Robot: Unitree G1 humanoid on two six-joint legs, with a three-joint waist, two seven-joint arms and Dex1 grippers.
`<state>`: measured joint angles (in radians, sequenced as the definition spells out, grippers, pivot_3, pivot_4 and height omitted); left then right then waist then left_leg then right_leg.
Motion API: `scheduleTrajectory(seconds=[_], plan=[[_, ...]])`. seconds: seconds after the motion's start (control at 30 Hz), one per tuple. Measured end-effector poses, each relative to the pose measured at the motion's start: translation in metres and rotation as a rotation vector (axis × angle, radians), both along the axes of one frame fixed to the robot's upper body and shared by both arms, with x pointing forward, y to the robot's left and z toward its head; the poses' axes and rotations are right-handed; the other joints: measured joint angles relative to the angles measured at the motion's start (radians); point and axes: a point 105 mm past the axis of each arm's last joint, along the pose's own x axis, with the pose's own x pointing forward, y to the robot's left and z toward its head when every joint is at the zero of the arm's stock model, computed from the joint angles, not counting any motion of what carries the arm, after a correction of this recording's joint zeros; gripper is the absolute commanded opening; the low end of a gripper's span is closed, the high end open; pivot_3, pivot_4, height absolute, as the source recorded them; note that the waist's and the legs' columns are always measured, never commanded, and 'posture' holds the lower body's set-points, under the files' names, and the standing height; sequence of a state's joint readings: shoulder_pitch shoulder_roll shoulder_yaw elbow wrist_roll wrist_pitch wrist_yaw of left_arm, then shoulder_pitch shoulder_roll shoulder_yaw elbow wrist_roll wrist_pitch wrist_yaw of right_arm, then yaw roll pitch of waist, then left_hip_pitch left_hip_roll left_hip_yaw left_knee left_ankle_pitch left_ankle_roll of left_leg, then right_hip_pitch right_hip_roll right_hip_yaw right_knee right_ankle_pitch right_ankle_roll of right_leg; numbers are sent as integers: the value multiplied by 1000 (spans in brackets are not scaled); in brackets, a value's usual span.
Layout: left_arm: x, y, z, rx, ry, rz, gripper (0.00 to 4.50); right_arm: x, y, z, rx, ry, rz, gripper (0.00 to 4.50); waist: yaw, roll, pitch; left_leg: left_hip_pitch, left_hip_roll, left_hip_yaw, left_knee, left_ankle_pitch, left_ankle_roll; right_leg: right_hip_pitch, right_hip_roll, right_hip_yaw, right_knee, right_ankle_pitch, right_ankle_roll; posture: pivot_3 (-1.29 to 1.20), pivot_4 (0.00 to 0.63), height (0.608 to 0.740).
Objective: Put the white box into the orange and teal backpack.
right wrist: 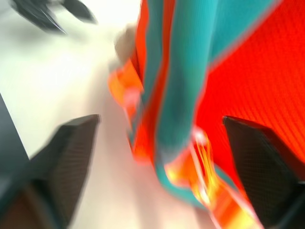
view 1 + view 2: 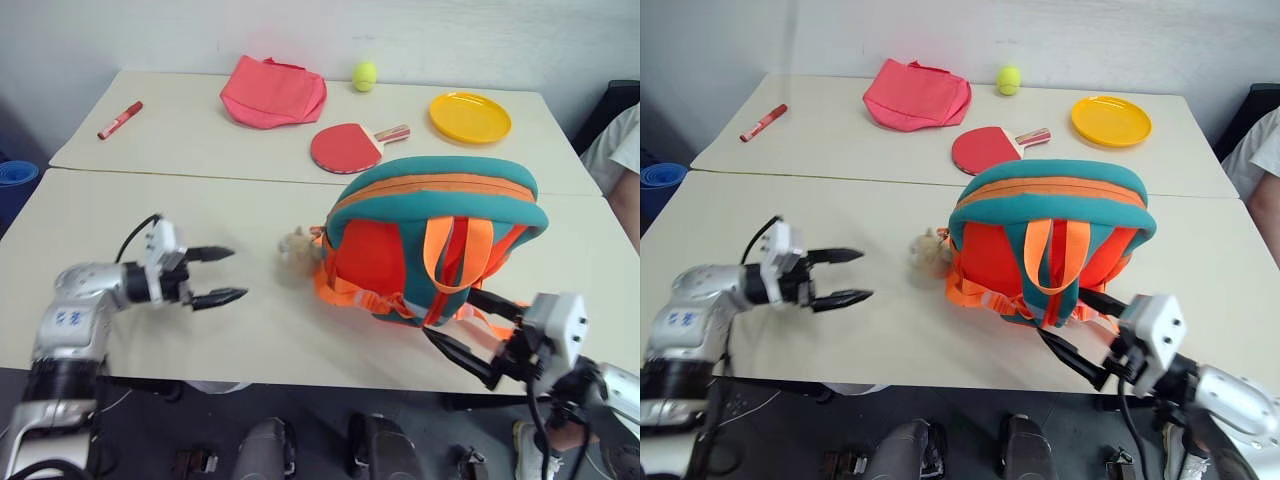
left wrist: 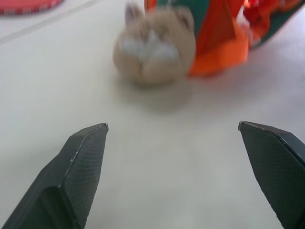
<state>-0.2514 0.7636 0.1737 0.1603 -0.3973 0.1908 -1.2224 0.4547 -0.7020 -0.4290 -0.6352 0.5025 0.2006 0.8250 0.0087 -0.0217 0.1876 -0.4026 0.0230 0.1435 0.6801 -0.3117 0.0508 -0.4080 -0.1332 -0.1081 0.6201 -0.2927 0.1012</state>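
Right tool (image 2: 470,330) spread beside orange and teal backpack (image 2: 430,235), may snag strap; left tool (image 2: 215,275) spread, empty; white box probably inside.

It looks like a plain test room, maybe a lab: two pale tables (image 2: 250,130) pushed together by a bare white wall (image 2: 300,30).

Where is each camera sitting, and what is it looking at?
Head eyes: look down over the table at the backpack, with both arms showing.
Left wrist: looks past the open left gripper at the plush animal.
Right wrist: looks past the open right gripper at the backpack's straps.
Shared: all see the backpack.
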Motion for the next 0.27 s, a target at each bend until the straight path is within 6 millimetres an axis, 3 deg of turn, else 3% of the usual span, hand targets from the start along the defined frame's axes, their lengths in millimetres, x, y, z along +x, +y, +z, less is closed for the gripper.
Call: scheduleTrajectory(seconds=[0.13,0.27], plan=[[-22,16,-18,51,-21,48,4500,2,-46,-20,-186,-40,-37,4467,1,1,0,1,0,1,0,-5,-5,-1,-2,3,0,0,1,0,150,740],[-25,19,-21,77,-57,68,4500,2,-61,-25,-187,-15,38,4467,1,2,0,2,2,1,0,-4,-6,-1,-1,2,1,0,-2,0,150,740]])
